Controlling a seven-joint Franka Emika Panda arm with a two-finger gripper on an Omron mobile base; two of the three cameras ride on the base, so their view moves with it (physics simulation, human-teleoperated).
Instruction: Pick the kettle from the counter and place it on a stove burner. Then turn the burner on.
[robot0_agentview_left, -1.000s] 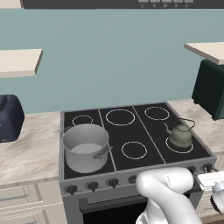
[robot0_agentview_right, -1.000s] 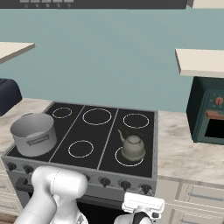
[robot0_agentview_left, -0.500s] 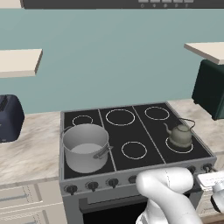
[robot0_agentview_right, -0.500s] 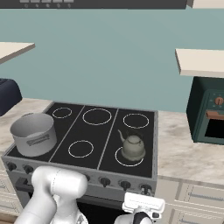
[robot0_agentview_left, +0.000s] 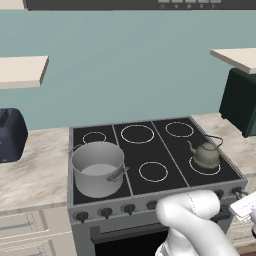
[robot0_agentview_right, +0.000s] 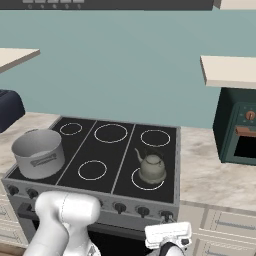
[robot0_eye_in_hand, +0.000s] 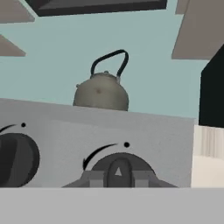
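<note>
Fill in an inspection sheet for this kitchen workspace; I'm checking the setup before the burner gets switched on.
Surface: black cooktop, bare rings at the back.
Job's things: kettle upright on the front right burner ring; counter beside the stove.
Clutter: steel pot on the front left ring.
Grippers: gripper closed on the stove knob below the kettle.
Cables: nothing seen.
Surroundings: teal wall, dark toaster, green appliance, shelves.

The small grey-green kettle (robot0_agentview_left: 205, 154) stands upright on the stove burner (robot0_agentview_left: 204, 167), a thin white ring at the front right of the black cooktop. Its dark wire handle arches above the lid. The beige marbled counter (robot0_agentview_right: 210, 172) lies beside the stove.
</note>
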